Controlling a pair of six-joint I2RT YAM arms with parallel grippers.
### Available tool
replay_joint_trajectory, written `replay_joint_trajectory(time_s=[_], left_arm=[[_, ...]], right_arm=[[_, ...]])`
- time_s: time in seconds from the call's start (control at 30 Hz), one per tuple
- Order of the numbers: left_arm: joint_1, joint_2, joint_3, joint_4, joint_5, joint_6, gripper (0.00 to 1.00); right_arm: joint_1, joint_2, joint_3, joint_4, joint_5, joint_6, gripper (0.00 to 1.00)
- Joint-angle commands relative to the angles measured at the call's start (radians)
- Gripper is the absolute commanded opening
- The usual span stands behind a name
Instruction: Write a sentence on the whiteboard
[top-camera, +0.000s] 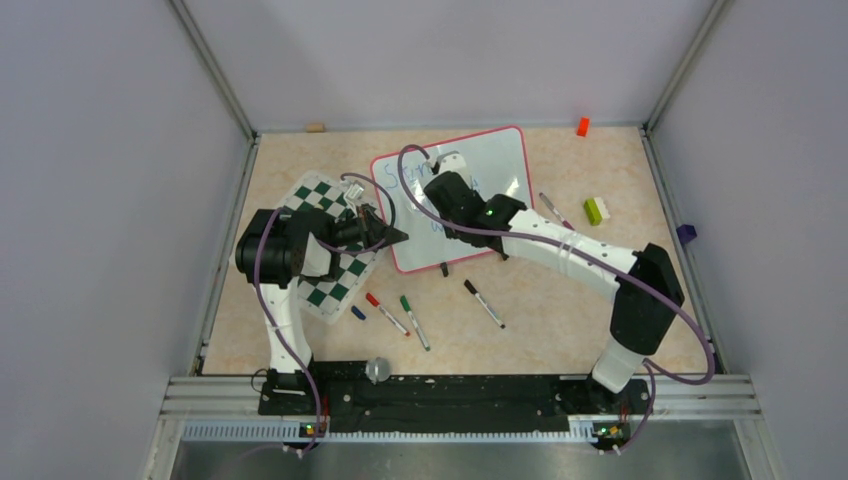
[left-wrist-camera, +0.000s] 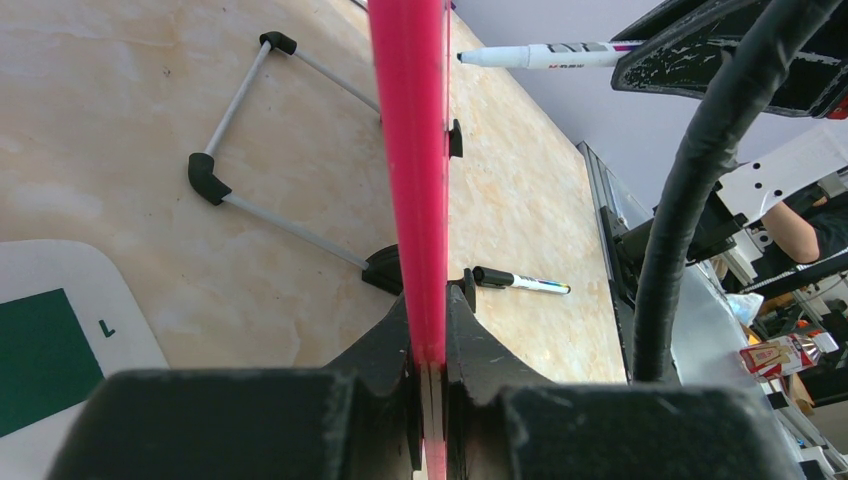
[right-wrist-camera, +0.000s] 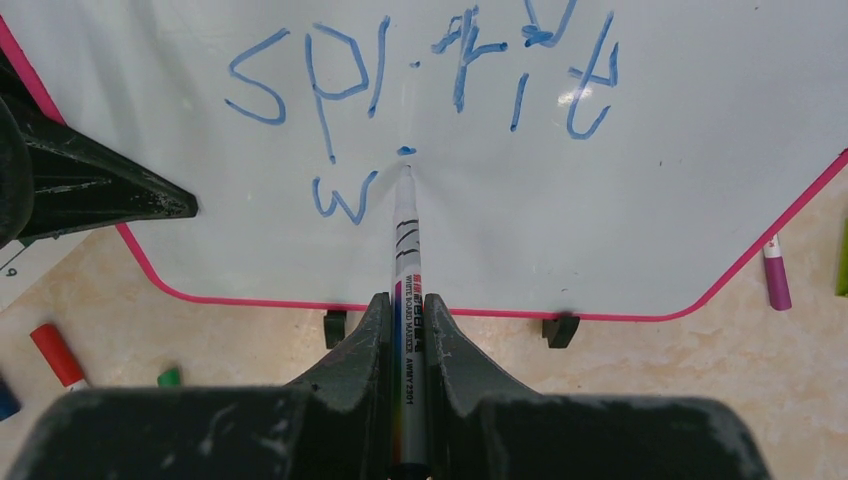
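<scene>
The whiteboard (top-camera: 490, 165), glossy white with a red-pink frame, lies tilted at the middle of the table. My left gripper (top-camera: 398, 237) is shut on its left frame edge (left-wrist-camera: 410, 180). My right gripper (top-camera: 440, 190) is shut on a whiteboard marker (right-wrist-camera: 407, 300), whose tip hovers over the board (right-wrist-camera: 600, 220) just right of a blue "w". The sentence (right-wrist-camera: 420, 75) is in blue; I read "spirit" with "w" and a dot below it. Two black clips (right-wrist-camera: 560, 330) sit on the board's near edge.
A green-and-white chessboard mat (top-camera: 335, 265) lies under my left arm. Loose markers (top-camera: 413, 320) lie near the front, another (top-camera: 553, 210) to the right of the board. A green-white block (top-camera: 597, 209), an orange block (top-camera: 582, 126) and a purple piece (top-camera: 686, 233) sit at the right.
</scene>
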Motion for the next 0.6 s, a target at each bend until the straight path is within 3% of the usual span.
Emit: replay_joint_trajectory(time_s=[0.0,0.57], left_arm=[[0.033,-0.01,-0.006,0.083,-0.085,0.069,0.0],[0.033,-0.01,-0.006,0.083,-0.085,0.069,0.0]], right_arm=[[-0.008,0.02,0.057,0.033,0.001,-0.015,0.0],[-0.009,0.002,-0.014,0.017,-0.012,0.029,0.0]])
